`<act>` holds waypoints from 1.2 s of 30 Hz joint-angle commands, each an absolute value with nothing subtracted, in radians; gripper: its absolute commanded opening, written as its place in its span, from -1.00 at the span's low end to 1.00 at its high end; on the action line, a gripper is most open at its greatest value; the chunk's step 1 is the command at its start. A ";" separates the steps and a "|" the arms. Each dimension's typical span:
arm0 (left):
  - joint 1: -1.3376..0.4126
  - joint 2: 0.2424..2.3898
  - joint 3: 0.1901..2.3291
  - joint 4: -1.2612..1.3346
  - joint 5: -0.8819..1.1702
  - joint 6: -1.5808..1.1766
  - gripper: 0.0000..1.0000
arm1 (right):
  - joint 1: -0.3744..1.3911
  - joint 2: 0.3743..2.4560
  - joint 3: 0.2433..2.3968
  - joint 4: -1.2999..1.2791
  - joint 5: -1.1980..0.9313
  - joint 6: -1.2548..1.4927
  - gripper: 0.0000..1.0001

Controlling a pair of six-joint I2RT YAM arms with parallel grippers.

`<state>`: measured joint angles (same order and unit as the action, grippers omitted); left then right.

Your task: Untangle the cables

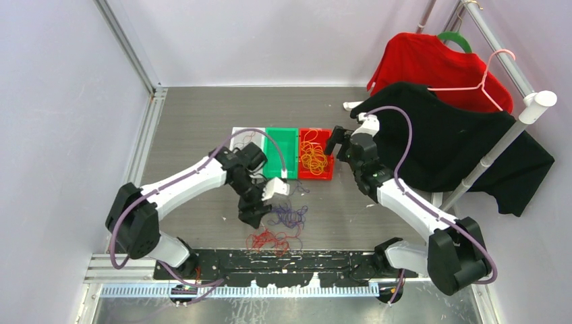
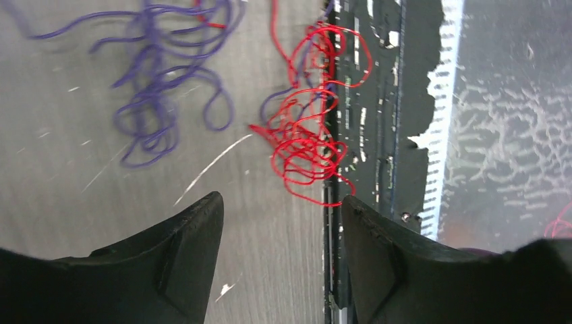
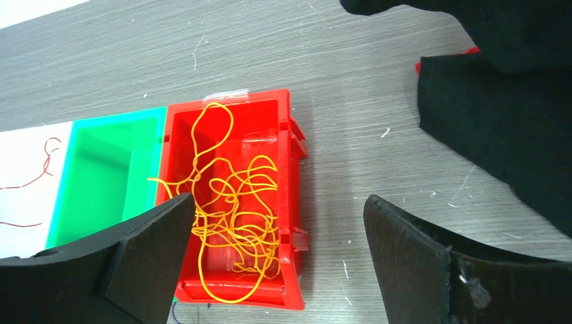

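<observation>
A tangle of orange-yellow cables (image 1: 313, 156) (image 3: 236, 202) lies in the red bin (image 1: 317, 175) (image 3: 291, 135). Just right of that bin hovers my right gripper (image 1: 335, 143) (image 3: 280, 199), open, with nothing between its fingers. On the table lie a dark purple clump (image 1: 289, 216) (image 2: 158, 101) and a red clump (image 1: 268, 239) (image 2: 307, 135), the red one reaching over the black base plate (image 2: 378, 101). My left gripper (image 1: 253, 214) (image 2: 282, 199) is open above bare table just left of the two clumps and holds nothing.
A green bin (image 1: 280, 154) (image 3: 101, 175) sits left of the red one, beside a white bin holding thin red strands. A red shirt (image 1: 432, 64) and a black shirt (image 1: 459, 145) hang on a rack (image 1: 499, 145) at the right.
</observation>
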<state>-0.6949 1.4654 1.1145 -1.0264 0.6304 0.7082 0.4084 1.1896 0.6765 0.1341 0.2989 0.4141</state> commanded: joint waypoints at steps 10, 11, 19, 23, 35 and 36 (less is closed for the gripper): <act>-0.776 1.664 1.119 -0.939 0.657 0.729 0.07 | 0.379 1.067 0.633 0.086 0.326 0.546 1.00; -0.776 1.671 1.121 -0.939 0.670 0.729 0.04 | 0.378 1.060 0.628 0.090 0.327 0.545 1.00; -0.781 1.681 1.118 -0.997 0.744 0.789 -0.19 | 0.377 1.045 0.618 0.104 0.284 0.543 0.82; -0.781 1.674 1.106 -1.016 0.776 0.817 -0.26 | 0.376 1.041 0.620 0.106 0.273 0.545 0.73; -0.784 1.677 1.067 -0.908 0.675 0.822 -0.27 | 0.376 1.012 0.615 0.110 0.208 0.563 0.54; -0.784 1.677 1.076 -0.918 0.673 0.821 -0.46 | 0.377 1.008 0.614 0.109 0.205 0.564 0.53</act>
